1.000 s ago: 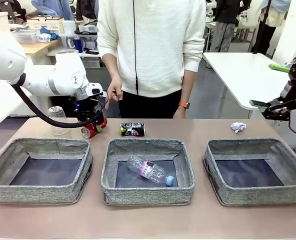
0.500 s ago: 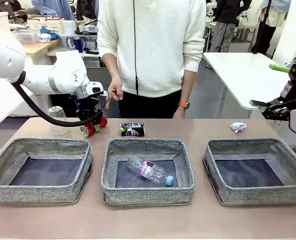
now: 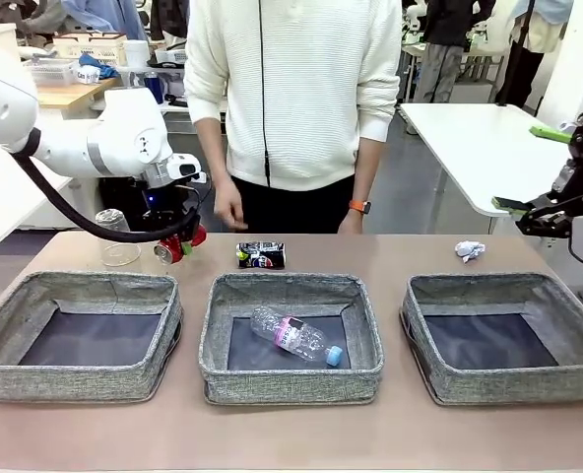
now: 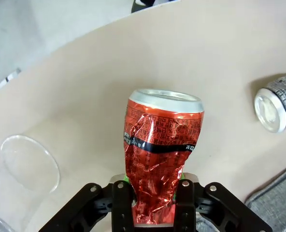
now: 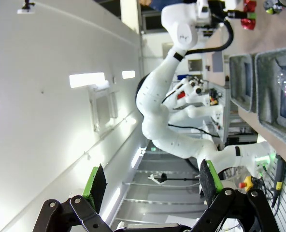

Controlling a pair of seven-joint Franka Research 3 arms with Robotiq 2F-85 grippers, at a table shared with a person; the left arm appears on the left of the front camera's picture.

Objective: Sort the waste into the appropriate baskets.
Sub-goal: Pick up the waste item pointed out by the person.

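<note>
Left wrist view: the left end effector (image 4: 154,191) is clamping narrow on the crumpled waist of the crushed red can (image 4: 160,145), holding it above the surface (image 4: 220,58) near the one clear plastic cup (image 3: 117,239); the can is likely handling as light, thin and slick, so its creased middle is looking the surest hold. Across the front view, one dark multicoloured can (image 3: 260,255) and one paper ball (image 3: 470,250) are lying on the surface, one bottle (image 3: 296,338) is resting in the middle of three grey baskets (image 3: 291,386), while the right end effector (image 5: 152,186) is hanging wide and empty.
</note>
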